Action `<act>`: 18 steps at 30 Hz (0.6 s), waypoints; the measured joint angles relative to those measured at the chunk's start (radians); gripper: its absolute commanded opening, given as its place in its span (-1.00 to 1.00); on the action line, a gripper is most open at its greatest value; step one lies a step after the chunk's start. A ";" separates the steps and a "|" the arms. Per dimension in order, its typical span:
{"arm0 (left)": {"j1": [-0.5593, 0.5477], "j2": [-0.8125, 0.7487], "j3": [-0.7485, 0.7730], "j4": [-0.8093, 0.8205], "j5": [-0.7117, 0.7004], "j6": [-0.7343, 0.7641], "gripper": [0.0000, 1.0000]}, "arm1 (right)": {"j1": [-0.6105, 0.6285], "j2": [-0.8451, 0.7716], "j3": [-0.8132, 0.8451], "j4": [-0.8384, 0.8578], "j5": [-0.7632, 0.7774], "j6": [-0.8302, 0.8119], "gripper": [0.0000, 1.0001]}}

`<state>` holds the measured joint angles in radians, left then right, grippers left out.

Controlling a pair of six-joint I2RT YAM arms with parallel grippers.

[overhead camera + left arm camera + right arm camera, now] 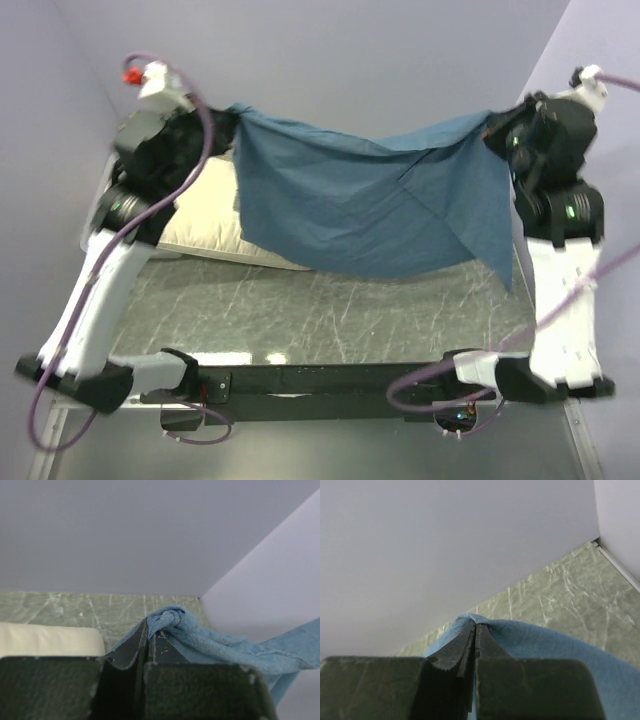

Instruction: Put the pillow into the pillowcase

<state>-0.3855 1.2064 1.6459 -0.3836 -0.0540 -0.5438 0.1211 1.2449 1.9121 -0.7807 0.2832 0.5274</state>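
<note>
Lab booth: plain lilac walls [350, 50] around a green marbled table [330, 310].

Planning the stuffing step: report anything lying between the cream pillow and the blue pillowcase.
No other object visible. The wrinkly dusty-blue fabric pillowcase hangs from the left claw and right claw, draping over the plump cream-white stitched pillow; no open mouth shows.

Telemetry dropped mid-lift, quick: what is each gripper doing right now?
Left gripper: closed, pinching a bunched corner of the pillowcase.
Right gripper: closed, pinching another edge of the pillowcase.
</note>
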 measured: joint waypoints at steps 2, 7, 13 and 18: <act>0.000 0.102 0.043 0.043 0.053 -0.003 -0.98 | -0.060 0.073 0.053 0.018 -0.050 0.021 -1.00; 0.000 0.341 0.183 0.114 0.158 -0.045 -0.98 | -0.207 0.215 0.130 0.000 -0.196 0.082 -1.00; 0.001 0.343 0.171 0.224 0.210 -0.087 -0.98 | -0.326 0.160 0.142 0.013 -0.299 0.125 -1.00; -0.006 0.019 -0.255 0.378 0.211 -0.143 -0.98 | -0.330 -0.117 -0.218 0.105 -0.364 0.135 -0.43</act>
<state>-0.3920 1.2251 1.3911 -0.0055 0.1570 -0.6865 -0.2092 1.1278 1.6939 -0.6758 -0.0803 0.6621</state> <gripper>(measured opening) 0.022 0.084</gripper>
